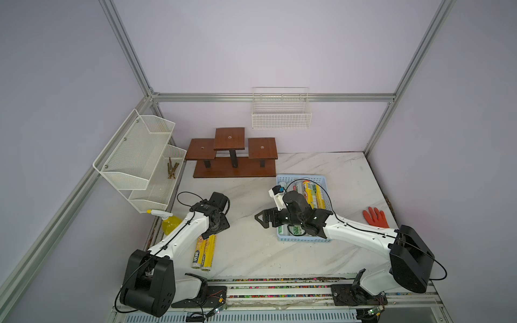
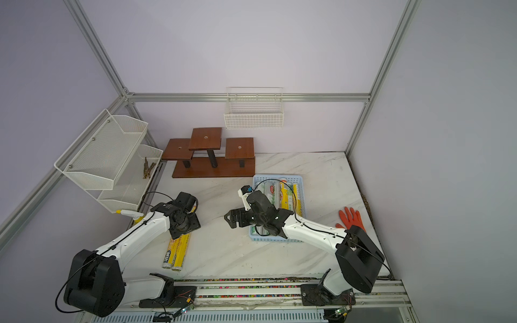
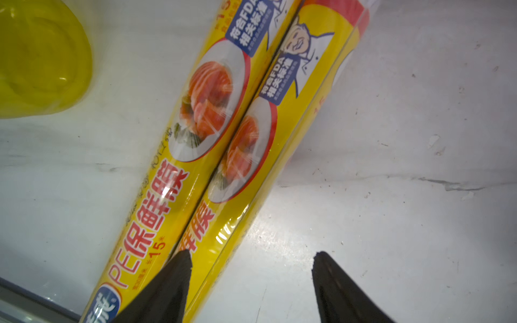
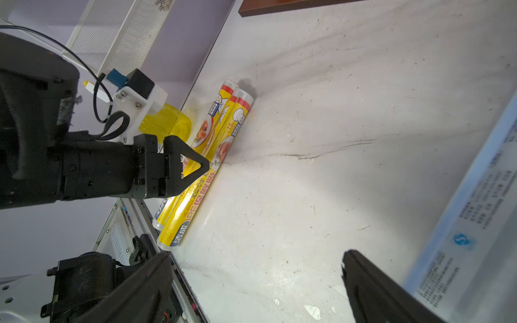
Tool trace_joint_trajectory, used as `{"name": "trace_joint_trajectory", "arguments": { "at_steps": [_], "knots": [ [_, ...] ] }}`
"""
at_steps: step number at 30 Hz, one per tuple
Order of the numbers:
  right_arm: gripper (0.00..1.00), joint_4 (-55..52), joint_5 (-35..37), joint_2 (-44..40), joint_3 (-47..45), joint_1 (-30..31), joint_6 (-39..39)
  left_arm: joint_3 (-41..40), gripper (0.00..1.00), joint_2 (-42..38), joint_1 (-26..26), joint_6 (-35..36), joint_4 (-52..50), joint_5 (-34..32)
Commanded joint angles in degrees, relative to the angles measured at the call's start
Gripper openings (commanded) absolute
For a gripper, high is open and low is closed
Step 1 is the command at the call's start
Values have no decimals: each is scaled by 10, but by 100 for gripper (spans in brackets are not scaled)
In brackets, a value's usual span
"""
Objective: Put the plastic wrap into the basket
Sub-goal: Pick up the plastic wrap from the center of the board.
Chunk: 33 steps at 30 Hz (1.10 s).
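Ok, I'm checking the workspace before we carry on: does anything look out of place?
Yes: yellow rolls lie on the table beside the spray bottle, outside the blue basket that holds the others. An orange glove lies loose on the table near the right arm, and what look like screws sit in the mesh rack.

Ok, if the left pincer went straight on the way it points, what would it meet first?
Probably the yellow plastic wrap rolls on the table; the left pincer hangs open over one, height unclear.

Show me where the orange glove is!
In both top views the glove lies on the table, on its right side, between the basket and the table's edge.
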Motion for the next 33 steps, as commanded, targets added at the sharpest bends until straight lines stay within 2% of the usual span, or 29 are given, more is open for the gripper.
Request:
{"name": "trace_joint_trajectory", "arguments": {
  "at_steps": [1,6,12,19,26,33],
  "knots": [
    [99,18,-26,12,16,8,2,-9,74,-2,21,14,45,52],
    [99,18,-44,49,26,12,7,-3,77,25,24,31,35,21],
    [99,18,-46,57,32,12,4,14,78,86,24,50,34,44],
    [99,7,-32,53,32,12,-5,29,77,109,15,72,47,79],
    [99,-8,-23,46,28,11,-7,42,70,155,3,96,58,97],
    [99,-12,26,20,6,9,-7,48,66,184,-7,107,59,103]
  ]
}}
